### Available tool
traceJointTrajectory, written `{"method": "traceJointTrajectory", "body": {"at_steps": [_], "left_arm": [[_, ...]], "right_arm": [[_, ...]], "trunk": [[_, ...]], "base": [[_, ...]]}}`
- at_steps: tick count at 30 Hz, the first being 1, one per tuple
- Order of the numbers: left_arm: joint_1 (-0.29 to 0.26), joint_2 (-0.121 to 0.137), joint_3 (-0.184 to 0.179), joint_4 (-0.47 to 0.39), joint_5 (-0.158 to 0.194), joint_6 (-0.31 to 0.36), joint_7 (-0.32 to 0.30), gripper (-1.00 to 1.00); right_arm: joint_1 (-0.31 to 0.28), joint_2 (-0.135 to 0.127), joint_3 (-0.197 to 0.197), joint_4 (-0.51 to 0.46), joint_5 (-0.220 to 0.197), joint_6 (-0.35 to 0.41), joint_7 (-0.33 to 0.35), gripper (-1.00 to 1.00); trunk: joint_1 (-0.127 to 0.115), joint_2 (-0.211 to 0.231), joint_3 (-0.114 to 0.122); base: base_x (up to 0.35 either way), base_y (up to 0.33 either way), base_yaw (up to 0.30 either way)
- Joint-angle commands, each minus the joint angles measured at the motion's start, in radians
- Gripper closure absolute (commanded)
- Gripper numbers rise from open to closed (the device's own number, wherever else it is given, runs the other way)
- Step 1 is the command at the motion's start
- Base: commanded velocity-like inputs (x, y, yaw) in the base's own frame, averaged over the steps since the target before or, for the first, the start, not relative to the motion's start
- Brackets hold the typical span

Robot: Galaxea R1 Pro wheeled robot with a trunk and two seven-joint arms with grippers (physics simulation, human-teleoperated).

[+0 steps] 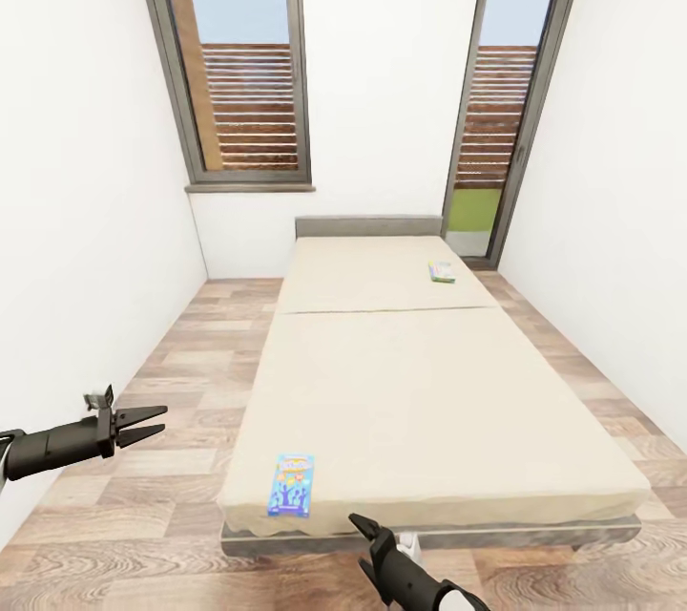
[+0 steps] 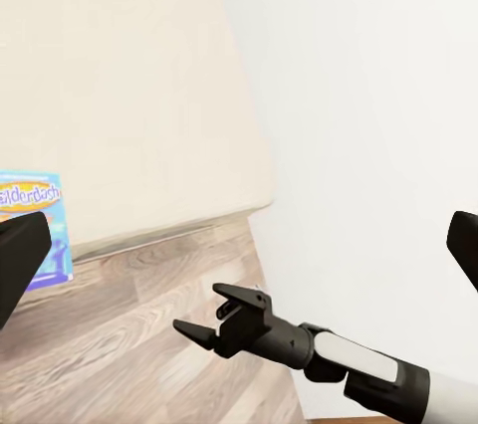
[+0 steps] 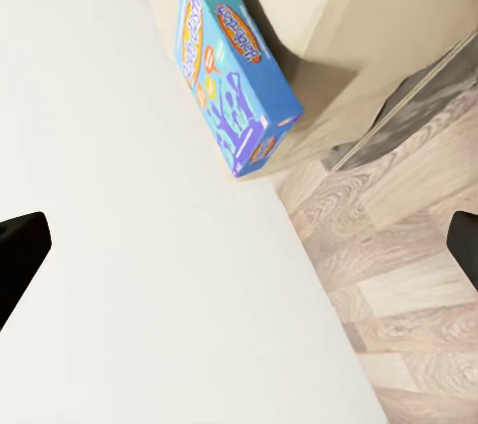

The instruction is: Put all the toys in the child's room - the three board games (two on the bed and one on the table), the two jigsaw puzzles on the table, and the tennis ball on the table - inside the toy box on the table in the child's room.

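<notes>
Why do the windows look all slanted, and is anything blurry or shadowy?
Head view: the wide lens makes the window frames lean, the light is flat and even, and the far game is too small to read. Right wrist view: the blue game looks a bit blurry and throws a soft shadow on the bed. Left wrist view: no glare.

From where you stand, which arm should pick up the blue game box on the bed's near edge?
Probably the right. Its end effector, jaws open, sits just below the blue board game at the bed foot, while the left end effector hangs off toward the wall.
</notes>
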Motion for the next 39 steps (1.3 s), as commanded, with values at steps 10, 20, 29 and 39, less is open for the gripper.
{"method": "traceJointTrajectory", "body": {"at_steps": [10, 20, 29, 39], "left_arm": [[-0.001, 0.0, 0.001, 0.0, -0.005, 0.01, -0.006, -1.0], [-0.001, 0.0, 0.001, 0.0, -0.005, 0.01, -0.006, -1.0], [-0.001, 0.001, 0.002, 0.0, -0.005, 0.01, -0.006, -1.0], [-0.001, 0.001, 0.004, 0.0, -0.005, 0.009, -0.006, -1.0]], "right_arm": [[0.001, 0.002, -0.003, -0.059, 0.001, 0.009, 0.002, -1.0], [0.001, 0.003, 0.0, -0.072, 0.007, 0.009, 0.008, -1.0], [0.001, 0.003, 0.0, -0.074, 0.01, 0.008, 0.035, -1.0], [0.001, 0.003, 0.004, -0.074, 0.012, 0.007, 0.053, -1.0]], "trunk": [[0.038, -0.071, -0.032], [0.058, -0.106, -0.048], [0.058, -0.106, -0.048], [0.058, -0.106, -0.048]], "base": [[0.0, 0.0, 0.0], [0.0, 0.0, 0.0], [0.0, 0.0, 0.0], [0.008, 0.016, 0.0]]}}
